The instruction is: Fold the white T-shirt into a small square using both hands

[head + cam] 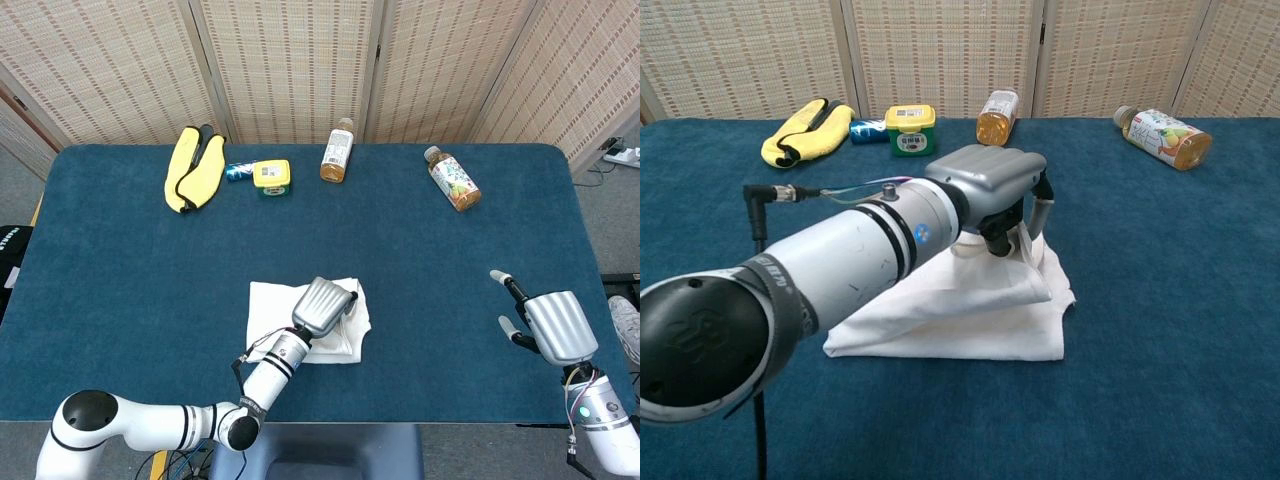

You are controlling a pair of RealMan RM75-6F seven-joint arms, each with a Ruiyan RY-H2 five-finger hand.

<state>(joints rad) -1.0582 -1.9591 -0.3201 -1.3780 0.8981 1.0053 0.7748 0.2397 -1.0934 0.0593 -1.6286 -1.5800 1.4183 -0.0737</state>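
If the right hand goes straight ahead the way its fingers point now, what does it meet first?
Probably nothing near. The right hand points up-left over bare table; the lying bottle sits far along roughly that line, though depth is unclear.

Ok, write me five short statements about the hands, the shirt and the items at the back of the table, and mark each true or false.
1. The left hand is over the white T-shirt, holding a fold of it. True.
2. The right hand rests on the shirt. False: it is apart, near the table's right edge, holding nothing.
3. Both bottles stand upright. False: the labelled bottle lies on its side.
4. The yellow cloth is at the back left. True.
5. The shirt hangs off the table. False: it lies on the blue table.
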